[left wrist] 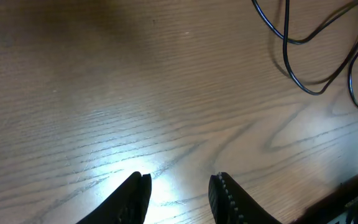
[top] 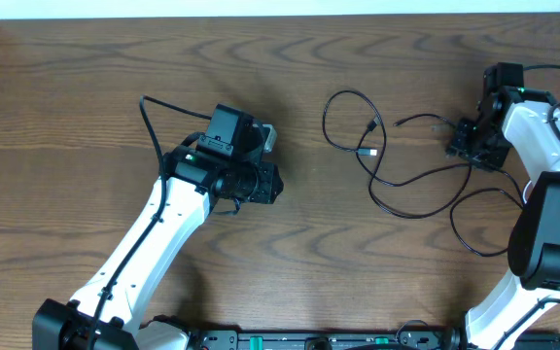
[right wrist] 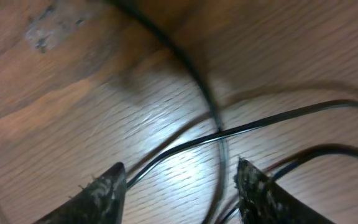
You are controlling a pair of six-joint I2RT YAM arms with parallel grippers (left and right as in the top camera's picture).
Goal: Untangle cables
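Overhead view: two arms over a brown wooden surface (top: 86,97), with the left one reaching to mid-surface and the right one at the far right edge.
Cables: thin black cords (top: 397,183) lie loose on the surface in the right half, between the two arms. They curl into several loops that cross one another.
Cable ends: one small pale-tipped plug (top: 367,153) lies inside the left loop, with a darker plug end just above it.
Left claw (top: 268,185): well apart from the cords, to their left, over bare wood.
Left claw, wrist view: released (left wrist: 179,186), with a clear gap between the two dark fingertips and only wood grain in the gap. It holds nothing. The cords (left wrist: 286,50) curve through the upper right corner, far from the fingertips.
Right claw (top: 470,146): directly over the right end of the tangle, where the cords run under it.
Right claw, wrist view: spread wide (right wrist: 180,167), fingers (right wrist: 104,196) at the lower left and lower right. A sharp black cord (right wrist: 260,122) runs across the wood between them, crossed by a blurred cord coming down from above.
Right claw contact: nothing is clamped. Whether the fingertips touch a cord cannot be told.
Further cord: another dark strand curves in by the right finger, at the lower right.
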